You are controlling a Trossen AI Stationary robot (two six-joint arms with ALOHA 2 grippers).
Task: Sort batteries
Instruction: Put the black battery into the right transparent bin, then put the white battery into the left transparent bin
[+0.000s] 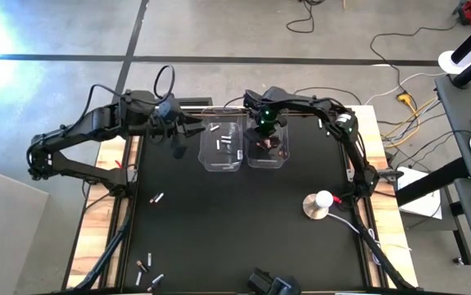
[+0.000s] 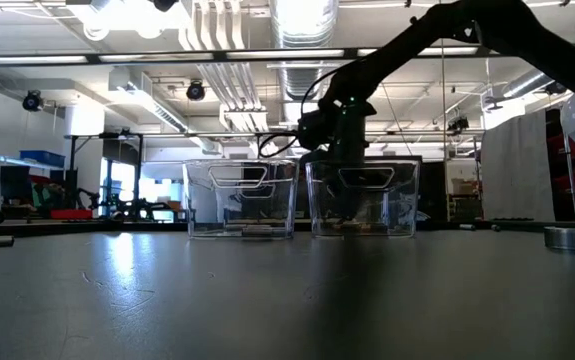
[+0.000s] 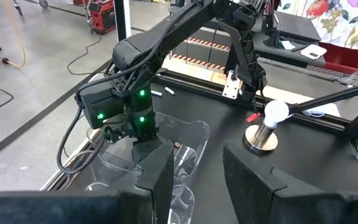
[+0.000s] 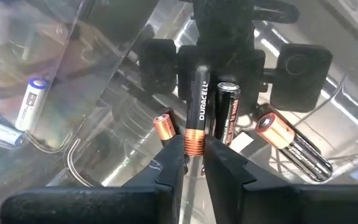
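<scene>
Black surface (image 1: 235,221) bearing two clear bins; inside the right bin (image 4: 104,74), the right gripper (image 4: 193,163) fingers (image 4: 172,168) are pinching a dark battery (image 4: 197,115), copper end nearest them, long axis pointing away.

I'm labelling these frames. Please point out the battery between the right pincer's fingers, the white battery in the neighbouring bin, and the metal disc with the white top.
Held battery (image 4: 196,115): right wrist view, on its black label.
White battery (image 4: 29,102): right wrist view, mid-body.
Metal disc (image 1: 315,207): high view, on its metal base.
</scene>
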